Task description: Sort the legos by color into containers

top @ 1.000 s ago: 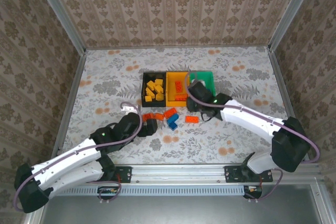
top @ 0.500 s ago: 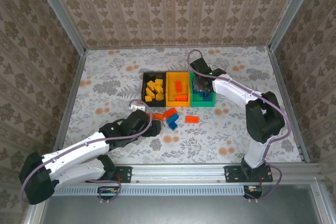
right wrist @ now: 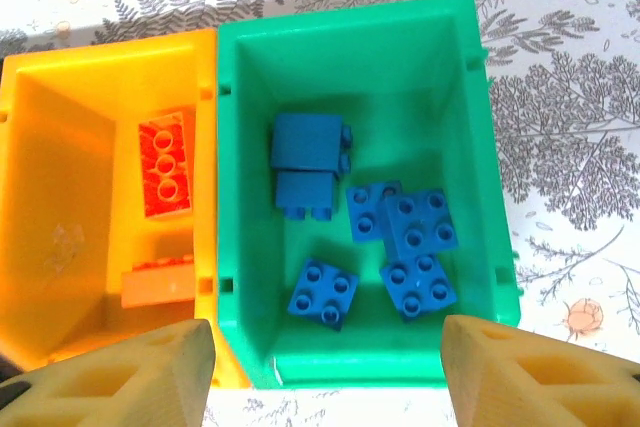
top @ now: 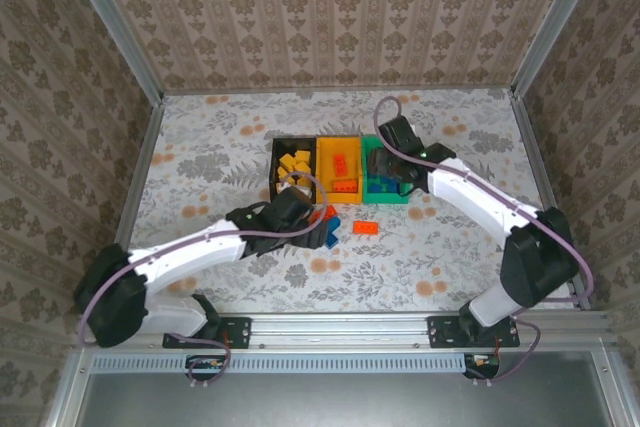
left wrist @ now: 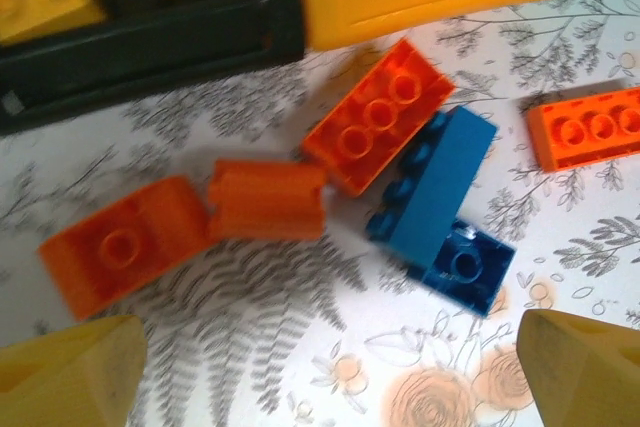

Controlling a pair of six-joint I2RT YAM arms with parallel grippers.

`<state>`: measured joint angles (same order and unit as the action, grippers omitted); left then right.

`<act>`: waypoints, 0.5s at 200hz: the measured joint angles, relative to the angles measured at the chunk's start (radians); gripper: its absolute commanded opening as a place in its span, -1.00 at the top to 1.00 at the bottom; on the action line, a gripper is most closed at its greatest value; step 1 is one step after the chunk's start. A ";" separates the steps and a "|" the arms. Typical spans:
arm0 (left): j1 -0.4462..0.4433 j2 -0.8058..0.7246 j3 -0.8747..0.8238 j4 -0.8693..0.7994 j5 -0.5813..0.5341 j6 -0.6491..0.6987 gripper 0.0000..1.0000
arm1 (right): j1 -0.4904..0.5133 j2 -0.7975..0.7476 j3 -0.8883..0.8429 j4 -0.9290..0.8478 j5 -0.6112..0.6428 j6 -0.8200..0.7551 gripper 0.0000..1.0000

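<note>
Green bin (right wrist: 455,77), at the right end of the joined row, holds several blue legos (right wrist: 412,227). The right end effector (right wrist: 325,387) hovers above it, fingers wide apart, empty. The left end effector (left wrist: 325,377), likewise spread and empty, hangs over red-orange legos (left wrist: 375,117) and loose blue legos (left wrist: 440,187) on the counter (left wrist: 250,347) beside the black bin (left wrist: 150,47).

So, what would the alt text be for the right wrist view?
A green bin holds several blue bricks, joined to an orange-yellow bin with red-orange bricks. The right gripper hangs open above them, empty.
</note>
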<state>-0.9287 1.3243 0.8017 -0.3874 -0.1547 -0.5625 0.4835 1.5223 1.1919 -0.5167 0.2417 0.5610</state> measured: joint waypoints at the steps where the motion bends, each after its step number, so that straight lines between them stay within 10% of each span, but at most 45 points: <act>1: 0.000 0.009 0.006 0.001 0.002 0.003 -0.87 | 0.000 -0.002 -0.003 0.001 0.000 0.000 -0.27; 100: -0.062 0.439 0.273 -0.023 -0.058 0.190 -0.33 | 0.000 -0.159 -0.169 0.016 -0.011 0.019 -0.28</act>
<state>-0.9909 1.7634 1.0748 -0.4107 -0.2127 -0.3725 0.4831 1.3636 1.0225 -0.5003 0.2310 0.5800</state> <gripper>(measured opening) 0.699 0.638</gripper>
